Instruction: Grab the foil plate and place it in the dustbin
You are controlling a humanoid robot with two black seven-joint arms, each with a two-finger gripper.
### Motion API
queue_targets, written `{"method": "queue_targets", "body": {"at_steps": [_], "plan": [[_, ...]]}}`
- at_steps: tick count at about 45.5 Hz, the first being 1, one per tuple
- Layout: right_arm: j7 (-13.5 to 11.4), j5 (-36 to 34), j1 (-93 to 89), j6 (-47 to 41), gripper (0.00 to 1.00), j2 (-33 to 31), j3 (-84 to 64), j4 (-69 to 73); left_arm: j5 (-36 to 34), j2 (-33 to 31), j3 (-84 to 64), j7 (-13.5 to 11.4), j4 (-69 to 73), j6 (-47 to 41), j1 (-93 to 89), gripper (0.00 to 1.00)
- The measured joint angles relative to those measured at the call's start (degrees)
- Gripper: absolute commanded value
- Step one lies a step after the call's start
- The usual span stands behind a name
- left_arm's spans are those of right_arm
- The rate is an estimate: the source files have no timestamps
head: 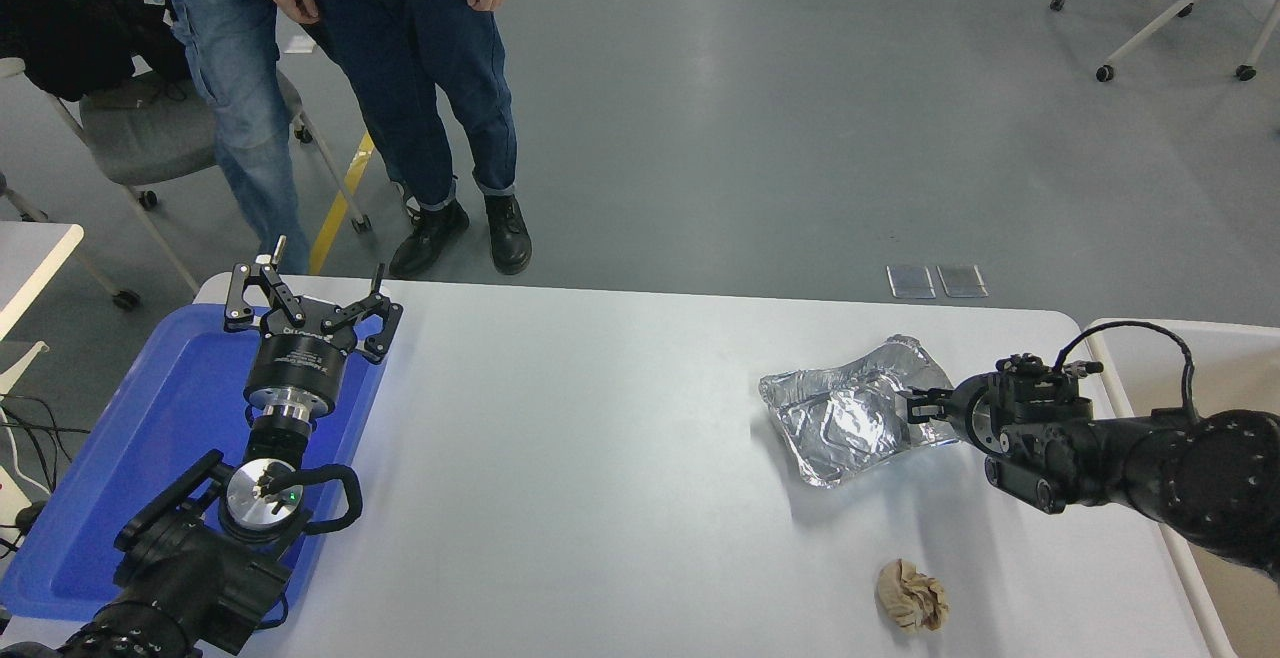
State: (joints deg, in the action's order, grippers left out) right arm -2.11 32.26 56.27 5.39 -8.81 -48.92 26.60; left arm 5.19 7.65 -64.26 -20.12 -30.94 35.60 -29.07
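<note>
The foil plate [850,421] lies crinkled and silver on the right half of the white table [600,458]. My right gripper [915,406] reaches in from the right and sits at the plate's right rim, touching or nearly touching it; the grip itself is too small to make out. The plate rests flat on the table. The dustbin [1240,326] stands off the table's right end, showing its cream rim and beige inside behind my right arm. My left gripper [310,303] is parked open over the blue tray at the left.
A crumpled brown paper ball [912,595] lies near the front edge, below the plate. A blue tray [120,458] covers the table's left end. Two people [420,88] stand at the far left side beside a grey chair [150,128].
</note>
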Motion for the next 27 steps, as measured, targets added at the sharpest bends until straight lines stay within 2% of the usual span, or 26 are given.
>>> {"method": "queue_targets", "body": {"at_steps": [3,12,27], "plan": [[0.00,-0.06,-0.16,0.00,0.37,0.03,0.07,0.07,0.00,0.00,0.00,0.00,0.00,0.00,0.00,1.00],[0.00,-0.14,-0.34,-0.15,0.01,-0.07,0.21,0.84,0.00,0.00,0.00,0.00,0.00,0.00,-0.02,1.00],[0.10,-1.96,0.76,-0.75,0.00,-2.56,3.26,5.63,0.00,0.00,0.00,0.00,0.00,0.00,-0.02,1.00]]}}
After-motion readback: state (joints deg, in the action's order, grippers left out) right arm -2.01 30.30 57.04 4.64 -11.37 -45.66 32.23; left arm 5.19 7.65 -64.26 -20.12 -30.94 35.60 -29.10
